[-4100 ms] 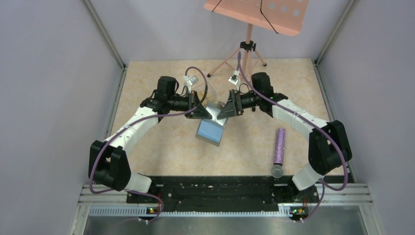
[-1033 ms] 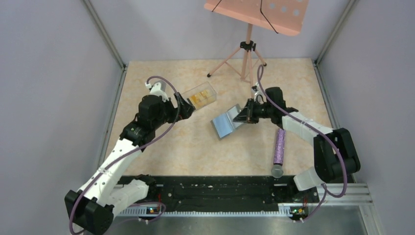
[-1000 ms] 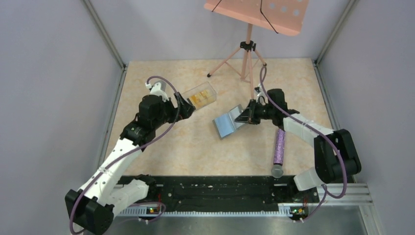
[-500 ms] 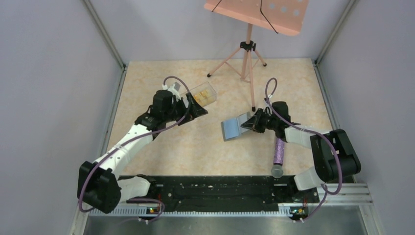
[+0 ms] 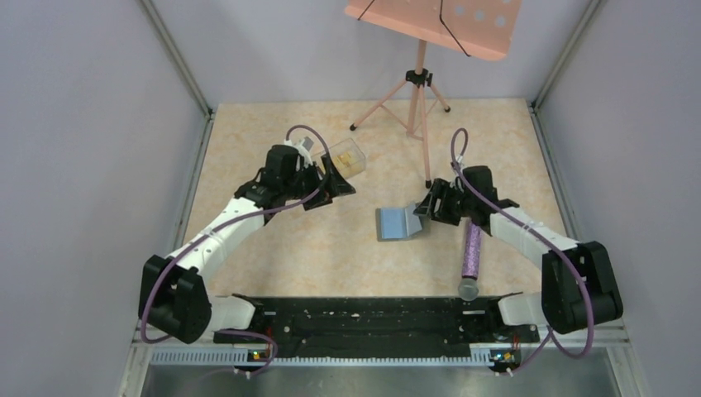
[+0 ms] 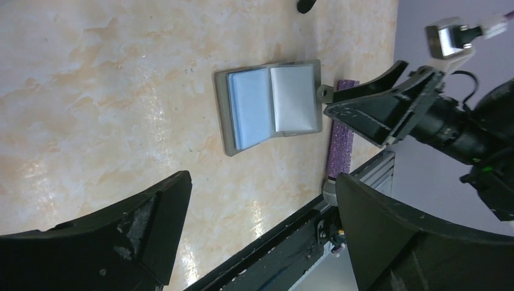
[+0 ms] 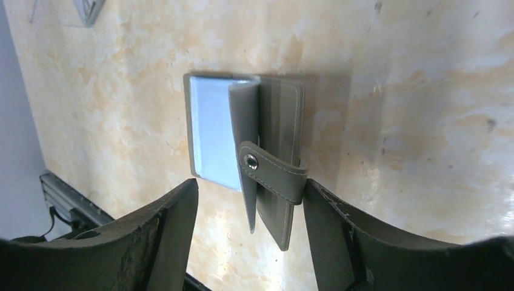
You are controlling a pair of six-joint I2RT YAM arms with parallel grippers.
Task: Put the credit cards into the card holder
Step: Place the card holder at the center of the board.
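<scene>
The card holder [image 5: 398, 222] lies on the table, grey and half open, one leaf standing up and a pale blue face showing inside [image 6: 248, 109]. Its snap strap [image 7: 270, 173] sticks up between the fingers of my right gripper [image 7: 250, 189], which stands open around it without clamping. In the top view my right gripper [image 5: 425, 210] sits at the holder's right edge. The credit cards [image 5: 354, 165], orange and yellow, lie inside a clear box [image 5: 347, 154]. My left gripper [image 5: 342, 185] is just in front of that box, open, with nothing between its fingers [image 6: 263, 185].
A purple cylinder [image 5: 472, 247] lies right of the card holder, close under my right arm. A pink music stand's tripod [image 5: 417, 99] stands at the back of the table. The black rail [image 5: 372, 318] runs along the near edge.
My right gripper has opened and let go of the card holder, which has dropped from a tilted hold onto the table. My left gripper has opened, close to the clear box.
</scene>
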